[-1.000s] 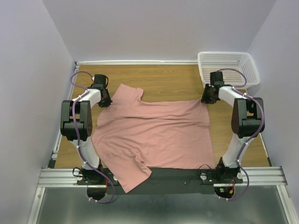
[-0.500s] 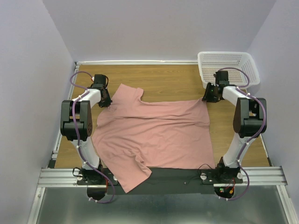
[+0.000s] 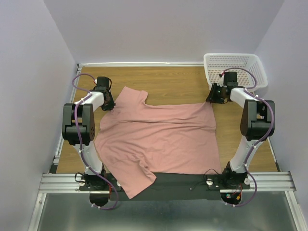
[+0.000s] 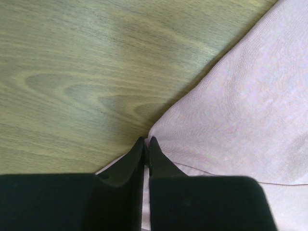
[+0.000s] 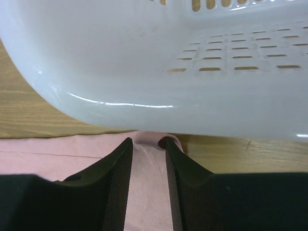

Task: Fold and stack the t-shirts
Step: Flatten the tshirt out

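A dusty pink t-shirt [image 3: 159, 137] lies spread flat on the wooden table, and its near left part hangs over the front edge. My left gripper [image 3: 109, 105] is at the shirt's far left edge beside the sleeve. In the left wrist view its jaws [image 4: 146, 140] are shut on a thin fold of the pink fabric [image 4: 240, 110]. My right gripper [image 3: 213, 97] is low over the shirt's far right corner. There its jaws [image 5: 147, 142] stand apart, with flat pink fabric [image 5: 147, 192] lying between them and a small bulge of cloth at the tips.
A white plastic mesh basket [image 3: 234, 56] stands at the far right corner of the table. Its wall [image 5: 144, 62] rises right in front of my right fingertips. Bare wood shows beyond the shirt's far edge. Both arm bases sit on the black strip at the near edge.
My right gripper has moved a little farther back, toward the basket, and its jaws have opened slightly. The left gripper and the shirt have stayed in place.
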### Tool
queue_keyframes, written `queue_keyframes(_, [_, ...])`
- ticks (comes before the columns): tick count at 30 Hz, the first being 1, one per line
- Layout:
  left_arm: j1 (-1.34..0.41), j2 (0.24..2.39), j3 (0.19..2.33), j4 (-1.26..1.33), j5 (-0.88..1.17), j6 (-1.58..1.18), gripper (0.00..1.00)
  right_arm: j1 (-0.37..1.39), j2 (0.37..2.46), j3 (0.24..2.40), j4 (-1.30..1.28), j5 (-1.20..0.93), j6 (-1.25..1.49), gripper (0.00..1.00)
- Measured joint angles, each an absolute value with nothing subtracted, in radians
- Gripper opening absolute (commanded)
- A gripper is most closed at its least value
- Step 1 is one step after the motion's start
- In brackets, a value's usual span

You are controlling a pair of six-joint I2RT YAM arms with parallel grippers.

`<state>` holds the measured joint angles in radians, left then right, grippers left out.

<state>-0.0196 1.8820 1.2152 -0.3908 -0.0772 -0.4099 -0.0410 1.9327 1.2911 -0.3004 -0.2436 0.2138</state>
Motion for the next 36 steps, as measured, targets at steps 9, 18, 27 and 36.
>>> queue_keyframes(9, [-0.016, 1.882, 1.215, -0.391, -0.077, -0.413, 0.07, -0.059, 1.940, 1.291, -0.300, -0.272, 0.208, 0.40])
queue_keyframes(18, [-0.014, 1.882, 1.215, -0.391, -0.077, -0.418, 0.06, -0.083, 1.963, 1.291, -0.285, -0.332, 0.200, 0.39])
queue_keyframes(27, [-0.014, 1.882, 1.215, -0.390, -0.077, -0.420, 0.06, -0.086, 1.990, 1.289, -0.277, -0.440, 0.178, 0.28])
queue_keyframes(36, [0.016, 1.881, 1.211, -0.379, -0.076, -0.448, 0.02, -0.113, 1.988, 1.277, -0.268, -0.418, 0.175, 0.01])
